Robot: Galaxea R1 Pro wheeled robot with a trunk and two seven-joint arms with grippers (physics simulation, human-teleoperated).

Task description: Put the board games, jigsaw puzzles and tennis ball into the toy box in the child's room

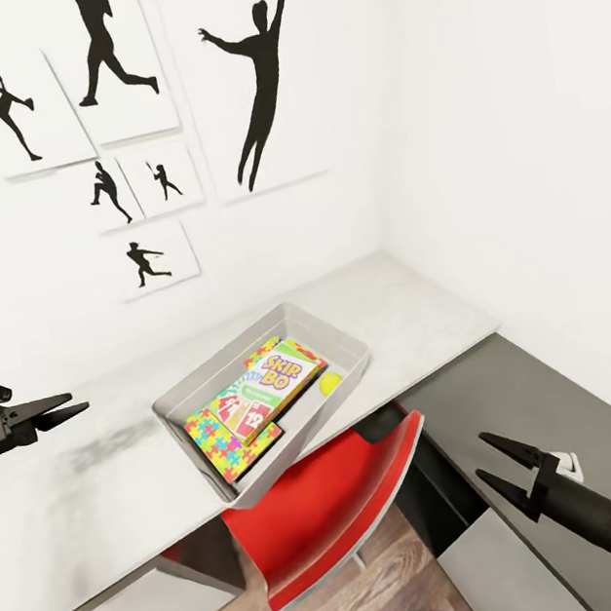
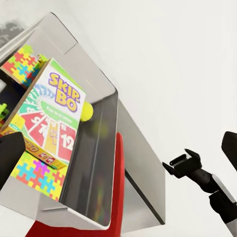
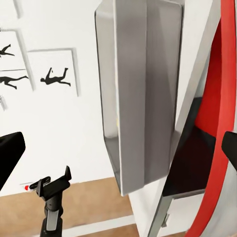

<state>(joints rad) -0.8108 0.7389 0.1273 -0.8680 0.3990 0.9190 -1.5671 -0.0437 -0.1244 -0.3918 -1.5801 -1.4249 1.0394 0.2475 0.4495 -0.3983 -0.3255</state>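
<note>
Right gripper (image 1: 499,467) lowest in head view: jaws spread wide, nothing held. Left gripper (image 1: 70,407) over table (image 1: 70,501): fingers spread wide apart, nothing between them. Toy box (image 1: 335,335) on table, front corner overhanging edge above red chair (image 1: 328,509). Inside: Skip-Bo board game (image 2: 59,116) stacked on second game box, jigsaw puzzles (image 1: 219,442) beneath, tennis ball (image 2: 87,111) against wall. Handling estimate: cartons light, rigid, grip across long edges; puzzles thin, likely flexible; ball prone to roll. Tabletop pale grey, smooth. White walls, athlete silhouette prints (image 1: 259,76), wood-plank floor.
</note>
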